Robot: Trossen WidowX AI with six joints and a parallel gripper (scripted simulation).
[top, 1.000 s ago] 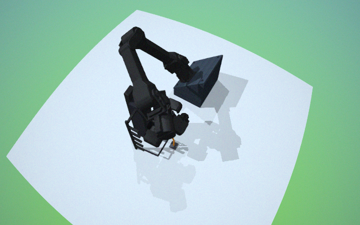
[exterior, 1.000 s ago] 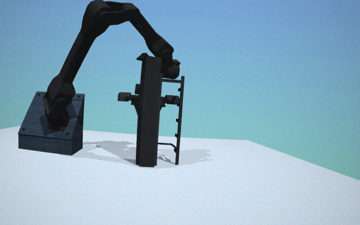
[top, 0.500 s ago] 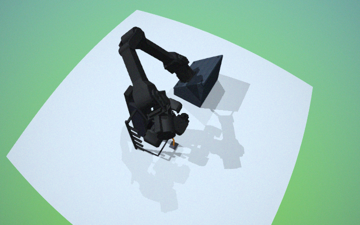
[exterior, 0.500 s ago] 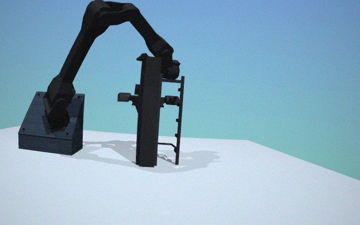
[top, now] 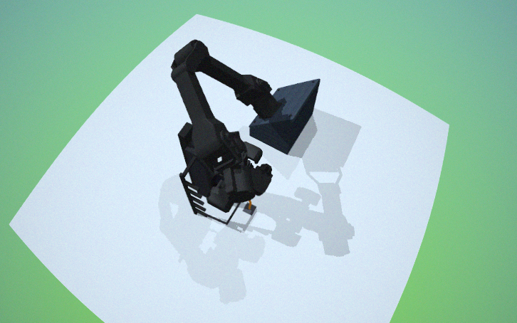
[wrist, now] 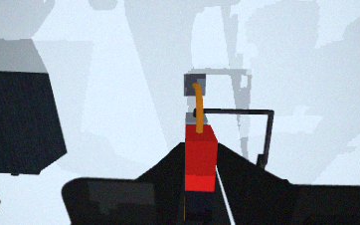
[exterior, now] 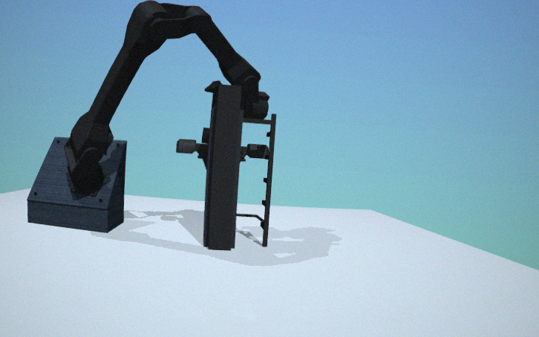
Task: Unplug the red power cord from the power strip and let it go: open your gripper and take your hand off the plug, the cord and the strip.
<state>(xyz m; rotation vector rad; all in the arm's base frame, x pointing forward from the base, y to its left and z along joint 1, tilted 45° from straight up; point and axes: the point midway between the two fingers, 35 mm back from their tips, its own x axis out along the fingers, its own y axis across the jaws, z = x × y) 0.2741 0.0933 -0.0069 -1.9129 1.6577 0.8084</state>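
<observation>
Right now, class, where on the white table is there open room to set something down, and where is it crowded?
Open: the broad near stretch of white table, and right of the thin black rack. Crowded: behind the tall black strip and by the rack, where the pincer grips the red plug.

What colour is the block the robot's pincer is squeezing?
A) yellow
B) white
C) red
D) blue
C: in the wrist view the pincer is shut on a red plug, with an orange cord coming out of its far end.
</observation>
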